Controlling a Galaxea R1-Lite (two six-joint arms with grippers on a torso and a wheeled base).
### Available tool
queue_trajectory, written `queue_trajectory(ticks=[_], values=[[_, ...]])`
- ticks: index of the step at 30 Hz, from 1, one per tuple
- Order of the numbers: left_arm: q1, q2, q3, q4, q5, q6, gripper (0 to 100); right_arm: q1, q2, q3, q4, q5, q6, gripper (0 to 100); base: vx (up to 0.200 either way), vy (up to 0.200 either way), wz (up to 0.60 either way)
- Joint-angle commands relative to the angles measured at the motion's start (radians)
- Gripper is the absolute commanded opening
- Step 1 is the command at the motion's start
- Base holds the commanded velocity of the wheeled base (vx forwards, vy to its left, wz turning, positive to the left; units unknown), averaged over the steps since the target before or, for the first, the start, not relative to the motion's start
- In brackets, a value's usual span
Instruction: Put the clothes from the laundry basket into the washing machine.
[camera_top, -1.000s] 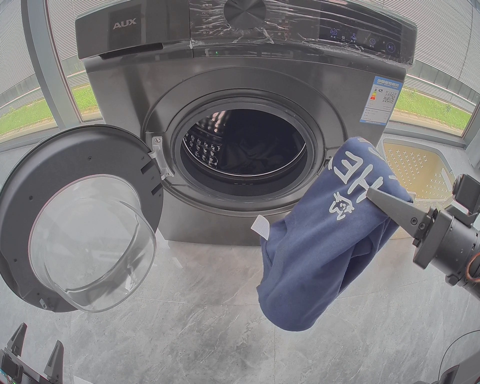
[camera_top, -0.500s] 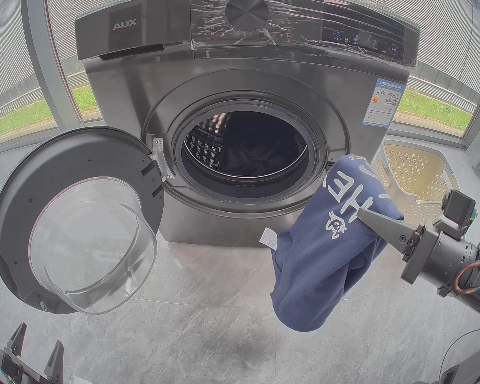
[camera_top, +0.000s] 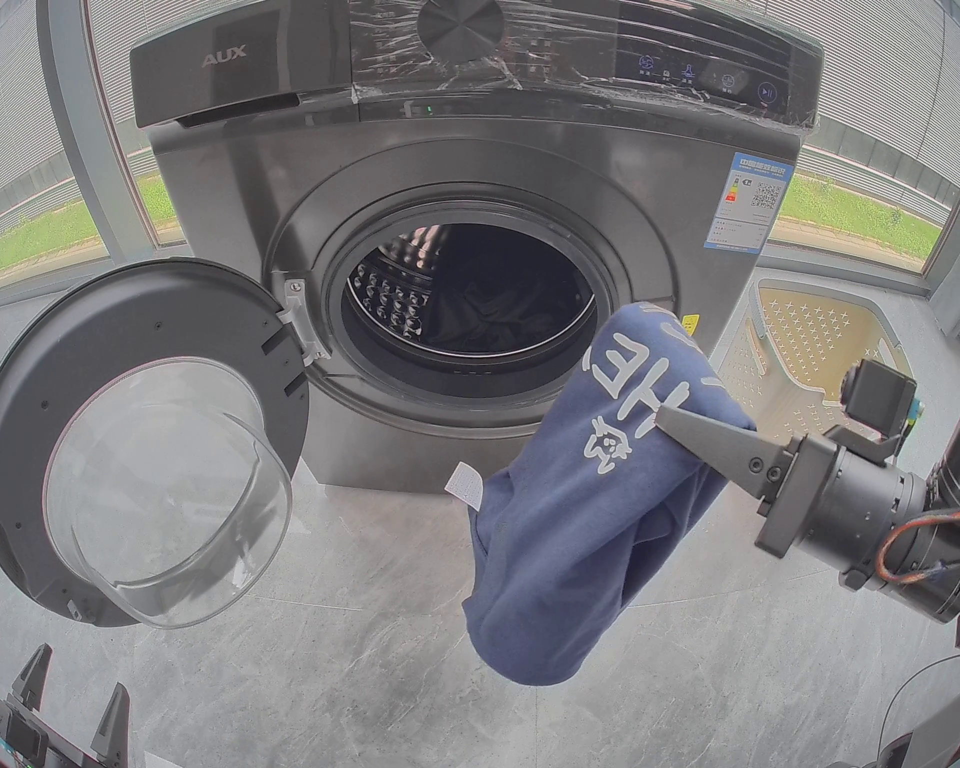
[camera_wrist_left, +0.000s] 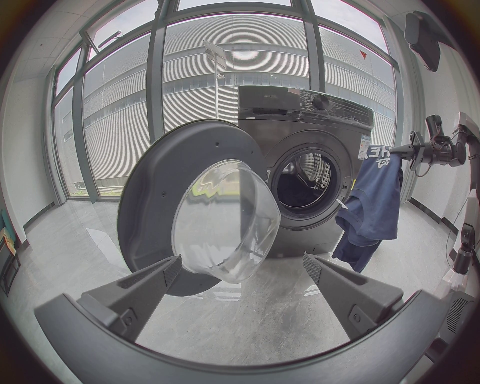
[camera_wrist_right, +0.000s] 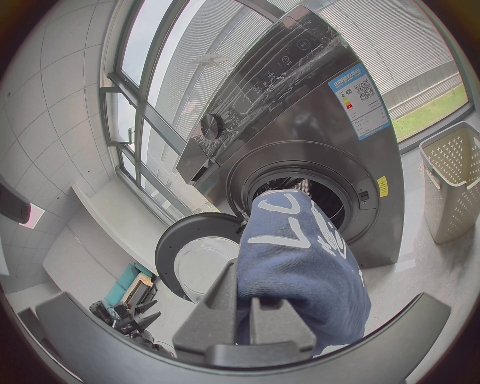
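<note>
The carry step is in hand: the right gripper, clamped on the navy shirt hanging at four o'clock of the drum mouth of the washing machine, should next, I judge, lift it toward ten o'clock, clear the rim, then release inside.

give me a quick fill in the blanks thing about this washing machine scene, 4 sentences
1. The right tool is shut on a ____ garment with white print.
2. The washing machine has its door swung ____.
3. The left tool is open and holds ____.
4. The laundry basket stands on the floor at the robot's ____ of the machine.

Missing words: blue; open; nothing; right
</note>
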Motion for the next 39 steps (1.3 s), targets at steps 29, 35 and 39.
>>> queue_trajectory(ticks=[29,35,39], values=[[-0.056,0.589,-0.199,-0.179,-0.565,-0.03,100,-0.004,0.378,-0.347,-0.091,-0.097,0.001,0,0.0,0.0,0.0],[-0.116,0.773,-0.211,-0.276,-0.574,-0.053,100,-0.002,0.387,-0.361,-0.12,-0.088,-0.004,0,0.0,0.0,0.0],[-0.205,0.878,-0.217,-0.343,-0.574,-0.084,100,-0.002,0.396,-0.369,-0.128,-0.085,-0.004,0,0.0,0.0,0.0]])
